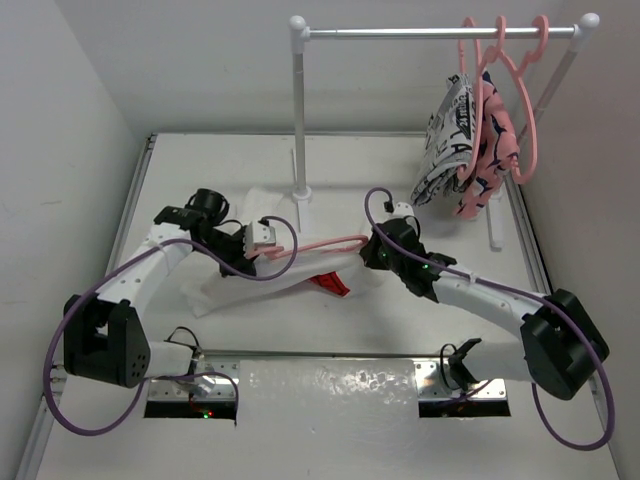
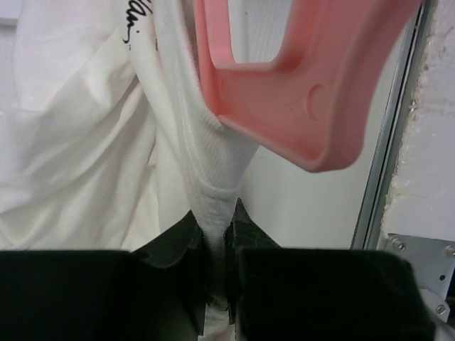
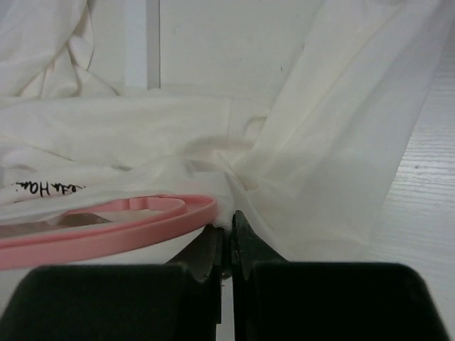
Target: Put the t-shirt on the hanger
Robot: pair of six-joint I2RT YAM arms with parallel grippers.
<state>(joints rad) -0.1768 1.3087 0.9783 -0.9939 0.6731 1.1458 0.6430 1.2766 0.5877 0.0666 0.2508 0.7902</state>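
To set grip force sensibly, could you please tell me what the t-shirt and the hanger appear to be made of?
The t-shirt looks like soft white knit cloth, likely cotton: matte, creased, with a ribbed collar. The hanger looks like rigid pink moulded plastic: smooth, faintly glossy, with rounded edges.

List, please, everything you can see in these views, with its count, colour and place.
t-shirt: one, white with a red print, crumpled on the table between the arms.
hanger: one, pink, between the two grippers, against the t-shirt.
spare hangers: three by their hooks, pink, at the rail's right end.
black-and-white garment: one, hanging at the rail's right.
pink-and-navy garment: one, hanging beside it.
clothes rail: one, silver bar on white posts, far side.
table: one, white.
left gripper: one, black, shut on the t-shirt's collar.
right gripper: one, black, shut on t-shirt cloth beside the hanger.
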